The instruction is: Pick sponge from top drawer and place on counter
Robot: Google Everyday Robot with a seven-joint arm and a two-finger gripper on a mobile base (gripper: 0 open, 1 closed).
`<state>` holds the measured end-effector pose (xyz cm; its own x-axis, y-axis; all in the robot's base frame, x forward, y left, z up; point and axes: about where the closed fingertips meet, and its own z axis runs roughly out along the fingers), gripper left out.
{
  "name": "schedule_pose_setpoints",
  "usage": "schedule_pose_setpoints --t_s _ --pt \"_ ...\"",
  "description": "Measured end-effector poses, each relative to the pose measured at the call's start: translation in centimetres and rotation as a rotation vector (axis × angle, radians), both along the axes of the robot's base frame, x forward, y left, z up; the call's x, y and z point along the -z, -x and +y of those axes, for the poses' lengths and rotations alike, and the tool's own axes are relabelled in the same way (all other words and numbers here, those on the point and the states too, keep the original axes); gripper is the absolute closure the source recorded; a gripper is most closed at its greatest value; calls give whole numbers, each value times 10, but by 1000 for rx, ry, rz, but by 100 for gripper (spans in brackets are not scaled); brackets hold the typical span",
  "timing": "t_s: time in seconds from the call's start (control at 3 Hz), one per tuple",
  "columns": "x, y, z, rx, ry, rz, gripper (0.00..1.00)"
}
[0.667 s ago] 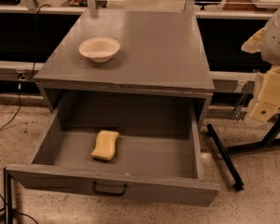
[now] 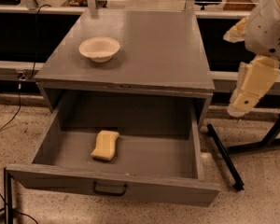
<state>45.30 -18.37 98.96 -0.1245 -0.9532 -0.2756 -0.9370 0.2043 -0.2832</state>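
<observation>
The pale yellow sponge point(image 2: 105, 145) lies flat on the floor of the open top drawer point(image 2: 177, 160), left of its middle. The drawer is pulled out toward me, with a dark bail handle point(image 2: 110, 189) on its front. The grey counter point(image 2: 158, 50) is above it. My gripper point(image 2: 250, 90) hangs at the right edge of the view, beside the cabinet and well right of the drawer, with cream-yellow fingers pointing down. It holds nothing.
A cream bowl point(image 2: 99, 48) stands on the counter's left part. A black stand leg point(image 2: 224, 155) lies on the speckled floor right of the drawer. Cables run at the left. Dark shelving is behind the cabinet.
The gripper has shifted slightly left and up at the right edge. The sponge, drawer and bowl have not moved.
</observation>
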Motion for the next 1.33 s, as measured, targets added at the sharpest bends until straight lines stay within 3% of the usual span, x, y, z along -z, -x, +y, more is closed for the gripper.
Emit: schedule_pose_setpoints --t_s 0.33,0.67,1.0,1.33 --pt "-21 -19 70 -145 -107 -91 0" --pt "-30 -39 166 -268 -252 -179 0" --pt "-46 -52 179 -260 -292 -260 0" --pt "-18 -58 191 -298 -333 -171 0"
